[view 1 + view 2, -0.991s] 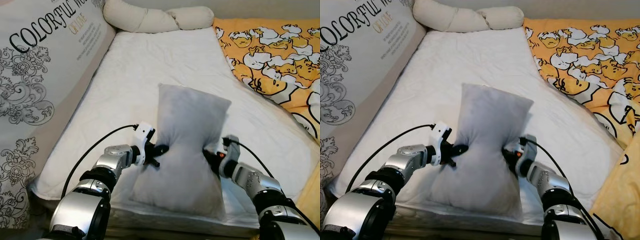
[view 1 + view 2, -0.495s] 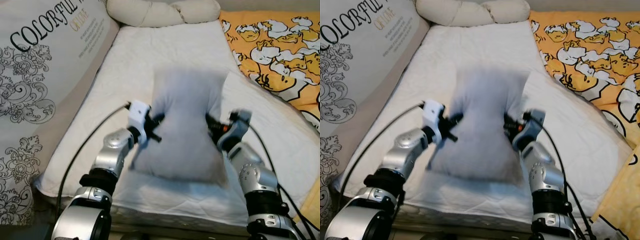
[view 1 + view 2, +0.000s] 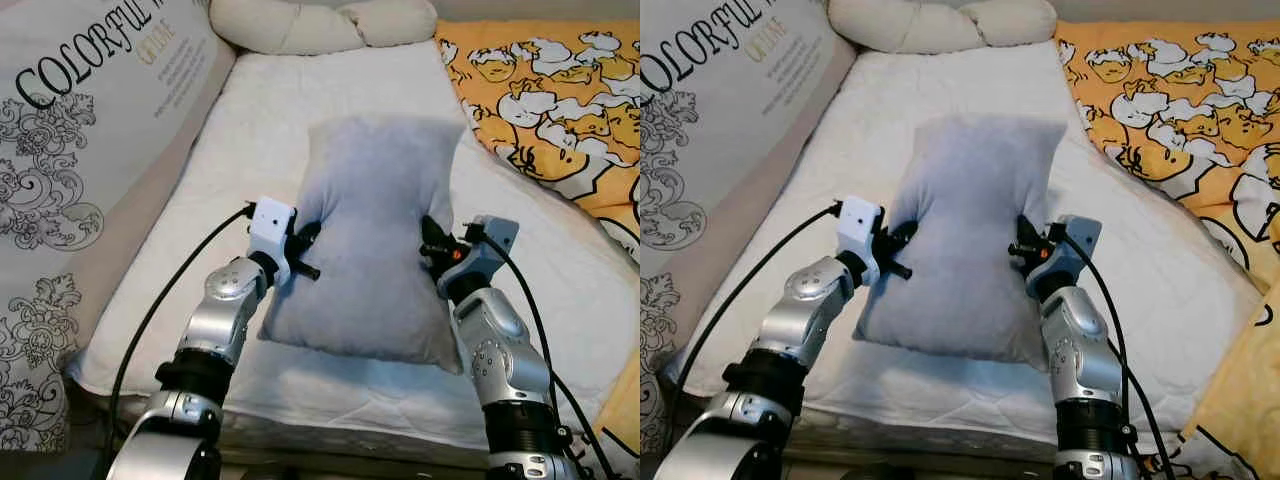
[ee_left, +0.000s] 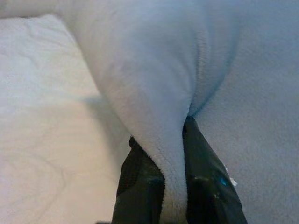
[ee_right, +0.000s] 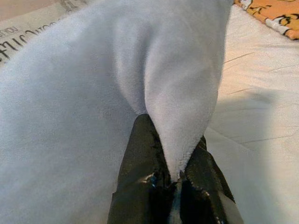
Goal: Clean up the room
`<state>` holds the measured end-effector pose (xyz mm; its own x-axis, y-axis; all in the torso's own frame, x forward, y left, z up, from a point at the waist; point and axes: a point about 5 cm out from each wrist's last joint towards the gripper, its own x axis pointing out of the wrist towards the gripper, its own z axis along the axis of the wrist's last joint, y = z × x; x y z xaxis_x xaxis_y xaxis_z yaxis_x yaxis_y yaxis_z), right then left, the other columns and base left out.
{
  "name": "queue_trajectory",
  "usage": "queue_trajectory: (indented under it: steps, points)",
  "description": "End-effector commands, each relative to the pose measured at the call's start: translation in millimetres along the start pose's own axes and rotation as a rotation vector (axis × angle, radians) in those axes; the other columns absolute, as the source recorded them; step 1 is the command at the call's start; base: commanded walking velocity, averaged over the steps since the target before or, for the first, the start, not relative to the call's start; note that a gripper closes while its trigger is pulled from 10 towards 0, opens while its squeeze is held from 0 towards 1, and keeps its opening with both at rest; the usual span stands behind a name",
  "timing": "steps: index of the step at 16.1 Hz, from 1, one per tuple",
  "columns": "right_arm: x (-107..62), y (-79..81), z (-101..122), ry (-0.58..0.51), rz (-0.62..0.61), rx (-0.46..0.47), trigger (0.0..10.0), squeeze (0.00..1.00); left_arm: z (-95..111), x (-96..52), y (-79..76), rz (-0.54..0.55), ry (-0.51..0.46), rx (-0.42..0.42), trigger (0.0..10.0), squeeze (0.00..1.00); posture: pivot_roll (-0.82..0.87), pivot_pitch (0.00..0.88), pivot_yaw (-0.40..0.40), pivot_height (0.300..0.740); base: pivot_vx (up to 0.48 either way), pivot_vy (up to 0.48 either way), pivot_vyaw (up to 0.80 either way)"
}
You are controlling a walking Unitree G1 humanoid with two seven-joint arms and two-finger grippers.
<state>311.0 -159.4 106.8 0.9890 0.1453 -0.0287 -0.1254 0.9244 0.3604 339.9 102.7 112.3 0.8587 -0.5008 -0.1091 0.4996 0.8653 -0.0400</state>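
A grey fleece pillow (image 3: 375, 235) is held over the white mattress (image 3: 300, 110), tilted away from me. My left gripper (image 3: 305, 250) is shut on a fold of the pillow's left edge. My right gripper (image 3: 432, 245) is shut on a fold of its right edge. In the left wrist view the black fingers (image 4: 140, 186) pinch a ridge of grey pillow (image 4: 163, 93). In the right wrist view the fingers (image 5: 145, 158) clamp a similar fold of pillow (image 5: 177, 84).
A large printed cushion (image 3: 90, 150) leans along the bed's left side. A cream knotted bolster (image 3: 320, 25) lies at the head. An orange duck-print blanket (image 3: 560, 100) covers the right side. The mattress's front edge (image 3: 330, 425) is just below the arms.
Both arms have lifted the pillow and carried it forward over the mattress, away from the front edge. The camera has tipped slightly. Both grips are unchanged.
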Motion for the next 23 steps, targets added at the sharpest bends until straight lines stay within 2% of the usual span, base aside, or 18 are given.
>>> queue_trajectory:
  steps: [1,3,5,10,14,20,23]
  points:
    - [-1.5,-2.2,7,-0.032,-0.028,-0.003,10.0,0.00,9,-4.5,10.9,0.064,-0.051,0.002,10.0,0.00,-0.08,0.000,0.119,0.740,0.000,0.000,0.00]
    - [-0.1,-3.8,6,-0.050,-0.063,-0.019,10.0,0.00,14,-8.7,13.4,0.108,-0.077,0.019,10.0,0.00,-0.06,0.000,0.103,0.740,0.000,0.000,0.00]
    - [3.0,-4.8,8,-0.050,-0.077,-0.050,10.0,0.00,23,-10.1,16.5,0.153,-0.100,0.080,10.0,0.00,-0.05,0.000,0.090,0.740,0.000,0.187,0.00]
    - [8.1,0.9,9,-0.023,-0.040,-0.087,10.0,0.00,23,-12.7,20.8,0.204,-0.090,0.097,10.0,0.00,-0.03,0.000,0.067,0.740,0.000,0.426,0.00]
    - [10.7,2.5,8,-0.016,-0.039,-0.084,10.0,0.00,27,-12.5,22.1,0.203,-0.088,0.153,10.0,0.00,-0.02,0.000,0.063,0.740,0.000,0.466,0.00]
    - [11.1,1.1,5,-0.006,-0.069,-0.070,10.0,0.00,29,-11.3,22.2,0.197,-0.083,0.162,10.0,0.00,-0.02,0.000,0.076,0.740,0.000,0.459,0.00]
    - [11.5,0.5,3,0.016,-0.070,-0.064,10.0,0.00,30,-10.9,20.7,0.192,-0.097,0.160,10.0,0.00,-0.02,0.000,0.078,0.740,0.000,0.000,0.00]
